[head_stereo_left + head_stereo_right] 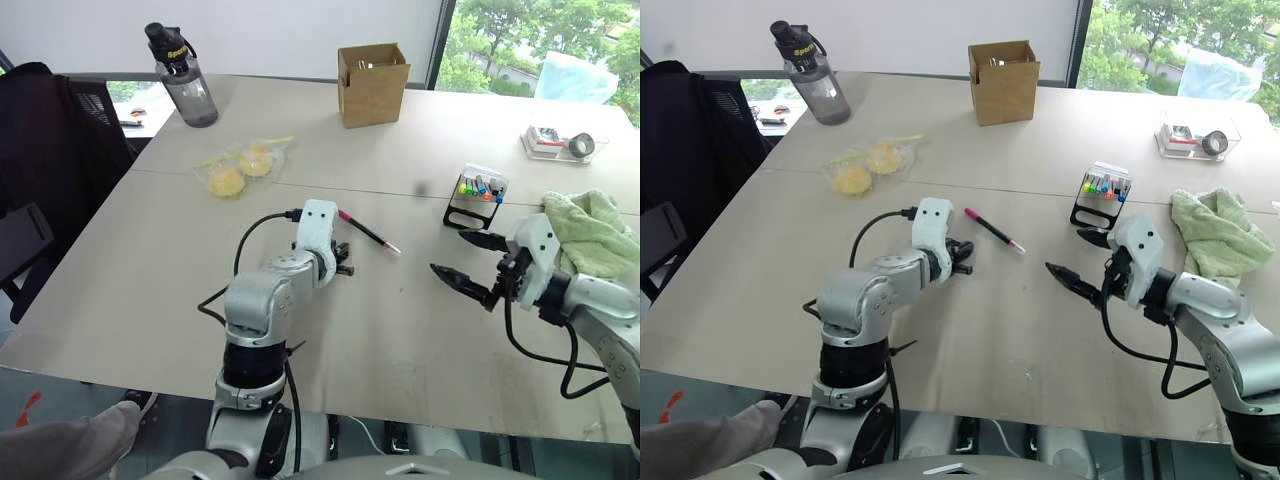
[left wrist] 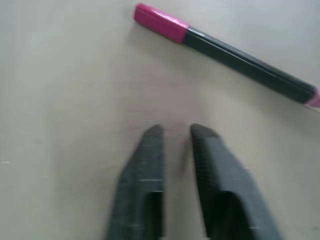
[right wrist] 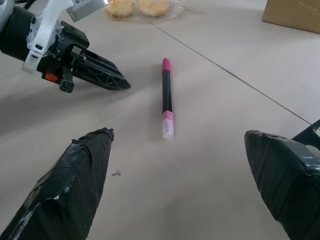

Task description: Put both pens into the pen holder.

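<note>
Bare table [image 1: 380, 340] surrounds the pink pen [image 1: 368, 231]; left claw [image 2: 175, 131] barely parted, right claw [image 3: 177, 137] spread wide, both empty.

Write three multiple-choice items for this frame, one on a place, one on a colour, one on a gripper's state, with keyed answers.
1. Where does the pink-ended pen lie?
A. On the table, between the two grippers
B. Inside the pen holder
C. On the green cloth

2. What colour is the box at the table's far side?
A. White
B. Brown
C. Blue

3. How does the right gripper stand?
A. Shut on the pen
B. Shut on nothing
C. Open, holding nothing

Answers:
1 A: the pen lies flat on the table top, just ahead of the left gripper, apart from the pen holder and the green cloth.
2 B: it is plain brown cardboard.
3 C: in the right wrist view its two fingers stand wide apart with bare table and the pen beyond them.
</note>
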{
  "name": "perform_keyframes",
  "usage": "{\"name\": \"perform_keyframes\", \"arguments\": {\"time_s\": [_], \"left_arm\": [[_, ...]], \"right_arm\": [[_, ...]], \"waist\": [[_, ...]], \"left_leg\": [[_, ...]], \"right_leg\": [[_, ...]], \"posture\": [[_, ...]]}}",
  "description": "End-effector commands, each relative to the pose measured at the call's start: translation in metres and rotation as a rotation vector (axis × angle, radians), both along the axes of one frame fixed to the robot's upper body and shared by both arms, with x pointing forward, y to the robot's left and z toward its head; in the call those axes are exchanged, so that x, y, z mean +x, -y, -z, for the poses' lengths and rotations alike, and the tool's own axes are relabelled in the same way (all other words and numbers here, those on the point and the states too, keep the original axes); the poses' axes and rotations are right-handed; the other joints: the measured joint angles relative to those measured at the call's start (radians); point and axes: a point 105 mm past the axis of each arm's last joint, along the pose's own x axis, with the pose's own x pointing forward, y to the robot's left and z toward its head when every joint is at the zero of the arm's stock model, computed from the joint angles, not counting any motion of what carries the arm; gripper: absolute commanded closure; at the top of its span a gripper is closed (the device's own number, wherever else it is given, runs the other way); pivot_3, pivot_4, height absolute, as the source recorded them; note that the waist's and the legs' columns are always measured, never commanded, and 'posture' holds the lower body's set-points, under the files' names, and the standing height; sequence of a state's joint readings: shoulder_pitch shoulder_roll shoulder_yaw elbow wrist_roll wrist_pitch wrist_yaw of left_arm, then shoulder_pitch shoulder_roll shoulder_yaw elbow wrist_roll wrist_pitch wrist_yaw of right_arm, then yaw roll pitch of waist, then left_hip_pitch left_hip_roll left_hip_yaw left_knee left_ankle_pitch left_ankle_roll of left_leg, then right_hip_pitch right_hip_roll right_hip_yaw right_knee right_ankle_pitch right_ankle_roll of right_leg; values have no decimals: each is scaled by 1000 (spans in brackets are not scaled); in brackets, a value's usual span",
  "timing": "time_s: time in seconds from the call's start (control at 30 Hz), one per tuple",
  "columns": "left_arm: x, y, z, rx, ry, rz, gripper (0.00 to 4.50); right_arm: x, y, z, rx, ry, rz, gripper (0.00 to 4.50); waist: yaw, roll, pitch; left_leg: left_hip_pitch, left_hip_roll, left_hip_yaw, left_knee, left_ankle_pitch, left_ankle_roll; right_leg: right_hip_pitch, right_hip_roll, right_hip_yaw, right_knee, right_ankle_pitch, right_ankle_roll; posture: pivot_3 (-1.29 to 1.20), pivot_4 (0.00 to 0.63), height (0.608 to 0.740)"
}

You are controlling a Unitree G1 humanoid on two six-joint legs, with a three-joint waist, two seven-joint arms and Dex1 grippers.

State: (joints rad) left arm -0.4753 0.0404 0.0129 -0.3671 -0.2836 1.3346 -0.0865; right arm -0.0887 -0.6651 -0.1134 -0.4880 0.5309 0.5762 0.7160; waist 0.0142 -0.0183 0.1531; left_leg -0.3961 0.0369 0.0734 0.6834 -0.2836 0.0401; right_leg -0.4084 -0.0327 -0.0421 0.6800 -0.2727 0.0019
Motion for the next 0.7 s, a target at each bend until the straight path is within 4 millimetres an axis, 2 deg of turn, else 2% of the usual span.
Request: {"name": "perform_keyframes", "arguments": {"time_s": [0.03, 0.1, 0.27, 0.37, 0.43, 0.57, 0.7], "left_arm": [[-4, 0, -33, 2, 213, 164, 1391], [-6, -11, -36, 51, 286, 278, 732], [-9, -45, -42, 124, 401, 585, 732], [4, -69, -41, 229, 455, 698, 732], [15, -76, -41, 290, 499, 768, 732], [40, -66, -50, 302, 575, 914, 732], [54, -48, -49, 372, 587, 1058, 732]], "right_arm": [[0, -3, -8, 6, 42, -14, 0], [0, -3, -7, 7, 42, -13, 0], [4, -4, -8, 10, 52, -11, 0], [4, -6, -10, 18, 60, -7, 0], [3, -7, -10, 29, 57, -9, 0], [-6, -8, -4, 18, 15, -32, 0], [-8, -1, -1, -2, 8, 1, 0]], "waist": [[0, 0, 0], [-8, 1, 0], [-2, 1, 1], [3, 1, 1], [6, 0, 1], [14, 0, 1], [15, -1, 2]], "left_leg": [[0, 0, 0, 0, 0, 0], [0, 0, 0, 0, 0, 0], [1, 0, 1, -1, 0, 0], [0, 0, 1, -1, 0, 0], [-1, 0, 0, 0, 0, 0], [-4, -1, 1, 1, -1, 1], [-5, -2, 2, 2, -2, 4]], "right_leg": [[0, 0, 0, 0, 0, 0], [-1, 1, 0, 0, 0, 0], [-1, 0, 0, 0, 0, -1], [-1, 0, 0, -1, 0, -1], [-1, 0, -1, -1, 0, -1], [-2, 1, -2, -2, 0, 0], [-3, 6, -1, -3, 0, 0]], "posture": [[0, 150, 739], [0, 150, 739], [0, 150, 739], [0, 150, 739], [0, 150, 739], [0, 150, 739], [0, 150, 739]]}}
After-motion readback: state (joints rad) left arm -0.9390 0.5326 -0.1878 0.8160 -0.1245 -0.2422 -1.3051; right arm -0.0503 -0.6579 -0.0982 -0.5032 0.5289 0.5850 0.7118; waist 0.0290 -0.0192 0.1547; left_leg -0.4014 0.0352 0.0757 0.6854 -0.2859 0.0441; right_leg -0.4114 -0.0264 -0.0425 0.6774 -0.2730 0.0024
